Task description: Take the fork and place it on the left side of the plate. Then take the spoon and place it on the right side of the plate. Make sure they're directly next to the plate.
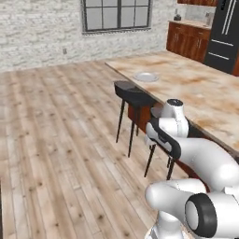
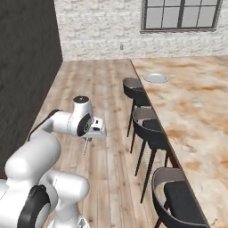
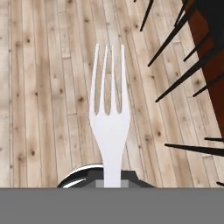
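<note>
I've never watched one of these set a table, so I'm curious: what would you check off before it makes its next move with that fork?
1. Fork held in the hand: ok; the hand view shows its handle running down into the hand, tines pointing away.
2. Fork hangs free of the floor: ok; planks lie well below it.
3. Plate on the counter: ok, near the counter's far end, well ahead of the arm.
4. Room beside the plate: ok; bare counter shows on both sides.
5. Stools beside the hand: not ok; they line the counter edge between the hand and the plate, so the arm probably has to lift over them.
6. Spoon spotted for later: cannot tell.
</note>
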Available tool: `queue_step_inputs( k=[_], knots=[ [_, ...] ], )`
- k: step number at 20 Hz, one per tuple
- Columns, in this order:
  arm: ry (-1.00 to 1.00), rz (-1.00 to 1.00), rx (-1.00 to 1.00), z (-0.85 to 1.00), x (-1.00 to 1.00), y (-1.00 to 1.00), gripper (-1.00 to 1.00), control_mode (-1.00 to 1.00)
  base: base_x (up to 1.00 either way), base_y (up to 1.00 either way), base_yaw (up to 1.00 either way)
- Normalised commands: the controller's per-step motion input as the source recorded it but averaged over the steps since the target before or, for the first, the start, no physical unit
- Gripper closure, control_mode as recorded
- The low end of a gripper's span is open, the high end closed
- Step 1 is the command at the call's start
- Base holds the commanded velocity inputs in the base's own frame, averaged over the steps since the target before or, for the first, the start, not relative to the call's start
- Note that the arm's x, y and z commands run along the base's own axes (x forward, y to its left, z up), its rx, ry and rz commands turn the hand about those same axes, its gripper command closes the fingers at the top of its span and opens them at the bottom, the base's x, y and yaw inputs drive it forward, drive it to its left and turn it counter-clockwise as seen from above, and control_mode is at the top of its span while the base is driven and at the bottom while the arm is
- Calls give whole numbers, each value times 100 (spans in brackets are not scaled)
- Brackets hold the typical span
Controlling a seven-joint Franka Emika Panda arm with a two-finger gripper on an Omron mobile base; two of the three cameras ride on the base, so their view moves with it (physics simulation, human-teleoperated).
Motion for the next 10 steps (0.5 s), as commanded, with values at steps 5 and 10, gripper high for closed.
queue_step_inputs(
  k=[5,10],
  knots=[
    [0,0,0,0,0,0,100,100,66,56,-20],
    [0,0,0,0,0,0,100,100,68,57,-17]
  ],
)
